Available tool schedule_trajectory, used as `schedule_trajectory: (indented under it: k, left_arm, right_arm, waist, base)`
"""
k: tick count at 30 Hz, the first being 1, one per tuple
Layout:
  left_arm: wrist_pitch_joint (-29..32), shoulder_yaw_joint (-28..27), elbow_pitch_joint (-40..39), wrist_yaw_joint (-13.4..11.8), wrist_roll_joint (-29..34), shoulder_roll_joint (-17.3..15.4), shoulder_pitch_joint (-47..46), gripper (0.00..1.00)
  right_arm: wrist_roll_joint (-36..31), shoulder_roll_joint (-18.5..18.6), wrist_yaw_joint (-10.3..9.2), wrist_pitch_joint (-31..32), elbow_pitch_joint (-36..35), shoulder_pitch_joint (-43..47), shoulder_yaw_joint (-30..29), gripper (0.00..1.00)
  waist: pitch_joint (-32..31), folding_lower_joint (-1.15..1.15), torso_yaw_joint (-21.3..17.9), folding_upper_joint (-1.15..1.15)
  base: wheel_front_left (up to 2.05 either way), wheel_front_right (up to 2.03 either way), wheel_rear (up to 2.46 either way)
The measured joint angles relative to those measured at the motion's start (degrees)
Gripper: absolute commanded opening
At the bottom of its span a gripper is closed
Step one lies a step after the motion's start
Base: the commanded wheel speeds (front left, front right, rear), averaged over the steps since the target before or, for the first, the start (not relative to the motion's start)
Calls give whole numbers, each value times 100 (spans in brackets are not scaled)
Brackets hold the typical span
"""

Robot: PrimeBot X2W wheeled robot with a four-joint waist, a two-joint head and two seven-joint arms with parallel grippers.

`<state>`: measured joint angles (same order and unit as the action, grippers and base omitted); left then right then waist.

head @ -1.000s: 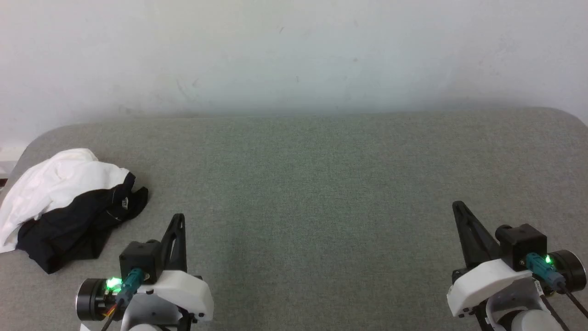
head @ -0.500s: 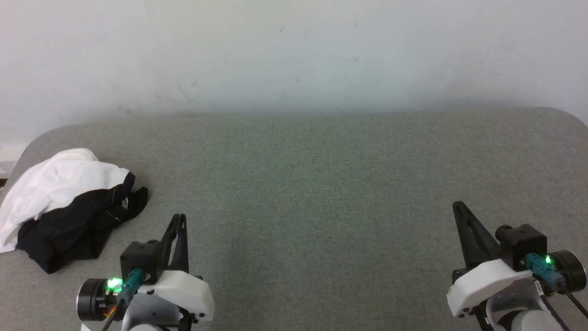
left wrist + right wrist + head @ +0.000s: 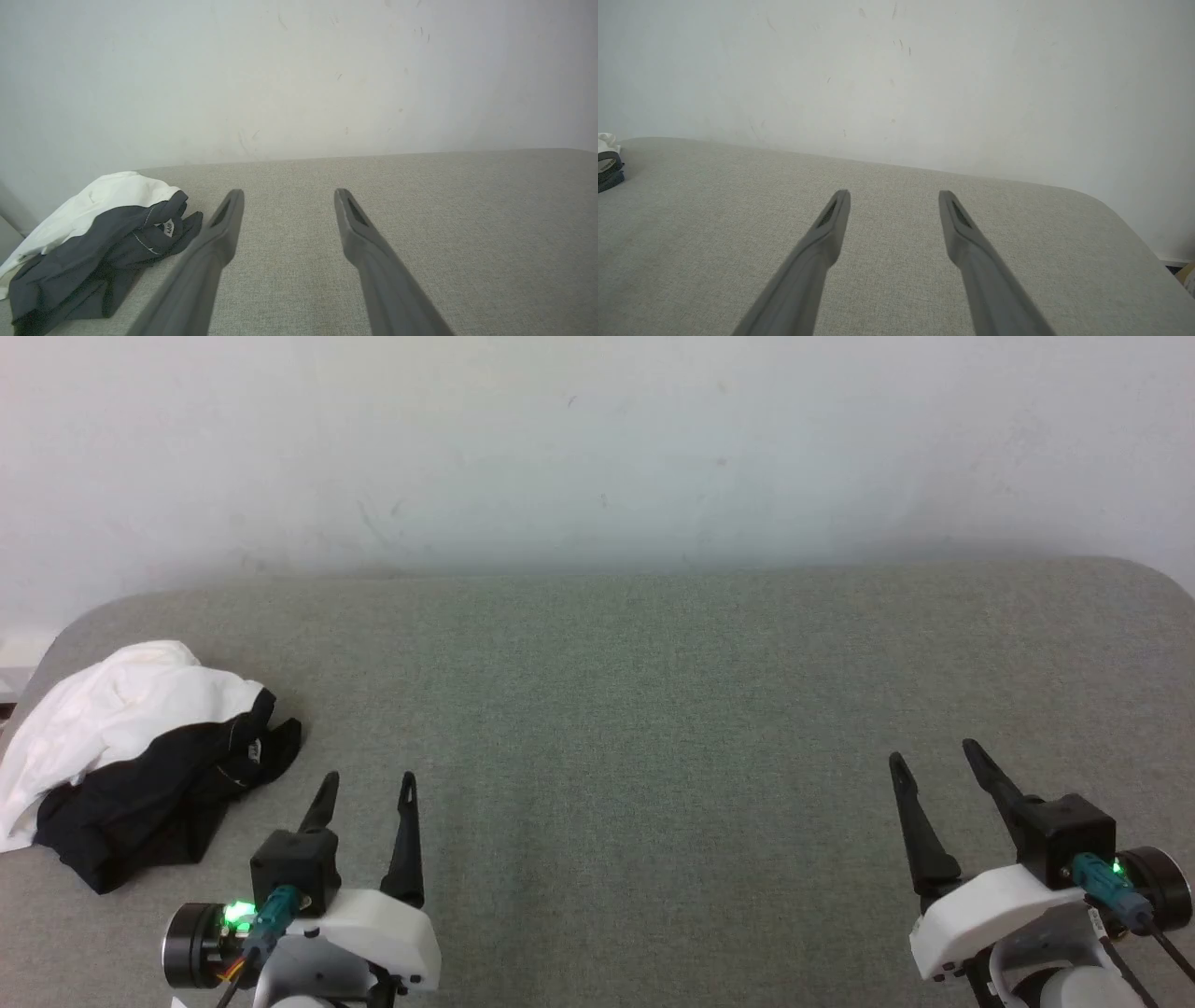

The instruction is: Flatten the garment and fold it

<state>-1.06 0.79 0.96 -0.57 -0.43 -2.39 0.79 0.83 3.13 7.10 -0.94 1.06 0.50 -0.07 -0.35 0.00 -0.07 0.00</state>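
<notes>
The grey cloth-covered table (image 3: 653,709) carries the garment (image 3: 140,747), bunched in a heap at its left edge. The garment looks light and limp and is likely to sag, so it is best pinched at the shoulders beside the collar. The left gripper (image 3: 370,777), near the heap, and the right gripper (image 3: 934,751), well apart from it, both have their jaws spread and empty. The neck tag (image 3: 168,227) marks the collar.
</notes>
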Motion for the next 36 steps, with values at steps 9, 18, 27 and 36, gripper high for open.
schedule_trajectory:
  k: [9,18,27,36]
  left_arm:
    - [-104,49,41,-8,-24,-1,1,100]
    - [-192,88,49,-59,-52,-7,3,100]
    - [-256,125,49,-118,-112,-40,41,100]
    - [-355,167,49,-174,-160,-80,53,100]
  right_arm:
    - [127,-1,0,-119,33,0,14,100]
    - [142,-1,0,-221,66,0,93,100]
    - [234,-2,0,-331,134,0,147,100]
    - [277,-2,0,-442,172,-1,205,100]
  waist:
    - [-7,0,55,0]
    - [0,0,239,0]
    - [4,0,506,0]
    - [-12,0,792,0]
  base:
    - [0,0,0]
    - [0,0,0]
    - [0,0,0]
    - [0,0,0]
